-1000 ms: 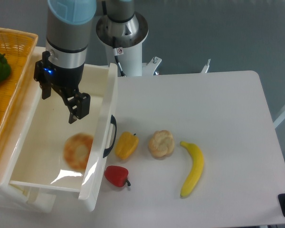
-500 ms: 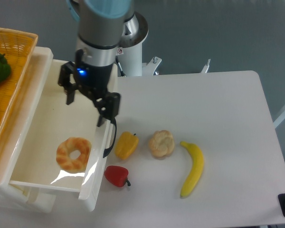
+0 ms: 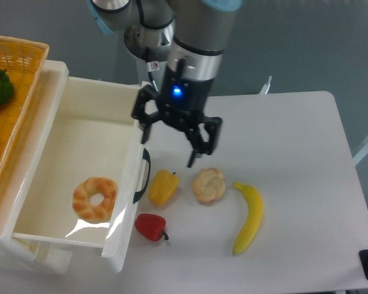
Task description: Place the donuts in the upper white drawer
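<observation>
Upper white drawer (image 3: 24, 208): You find it pulled open at the tabletop's left edge, its black handle (image 3: 142, 176) facing the table's middle.
Donut in drawer (image 3: 95, 198): One ring pastry lies flat on the drawer floor, near the front wall and handle side.
Gripper (image 3: 170, 144): It hangs above the tabletop just right of the drawer front, fingers spread apart and holding nothing.
Donut on table (image 3: 208, 185): The second pastry lies flat near the tabletop's centre, between the yellow pepper (image 3: 162, 187) and the banana (image 3: 249, 217), apart from both. It sits just below and right of the gripper.
Handling: Judge this pastry as light, soft and lumpy; treat it as crushable. It should not slip much.
Hold point: Take it across the outer rim, fingers straddling the pastry from above. Close gently, only until it stops yielding.
Neighbours: Keep the fingers off the yellow pepper; the red pepper (image 3: 150, 226) lies nearer the front edge.
</observation>
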{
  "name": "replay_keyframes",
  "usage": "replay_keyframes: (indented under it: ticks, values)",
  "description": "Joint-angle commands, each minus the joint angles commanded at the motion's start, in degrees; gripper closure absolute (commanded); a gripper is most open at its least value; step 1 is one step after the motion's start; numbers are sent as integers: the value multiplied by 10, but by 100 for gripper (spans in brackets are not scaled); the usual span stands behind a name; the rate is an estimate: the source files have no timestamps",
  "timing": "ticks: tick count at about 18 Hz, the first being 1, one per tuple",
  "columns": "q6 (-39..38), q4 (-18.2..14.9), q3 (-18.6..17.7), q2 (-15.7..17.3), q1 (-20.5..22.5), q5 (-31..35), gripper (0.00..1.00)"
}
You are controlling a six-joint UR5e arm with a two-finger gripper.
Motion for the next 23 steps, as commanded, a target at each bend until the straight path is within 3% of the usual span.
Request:
replay_keyframes:
  ticks: [4,9,15,21,23]
  values:
    - [47,13,-2,-28,28,17,0]
    - [164,11,-24,-61,55,78,0]
    - [189,9,-36,-102,52,224,0]
    - [237,13,-40,-125,51,234,0]
    - [237,28,-36,-134,51,234,0]
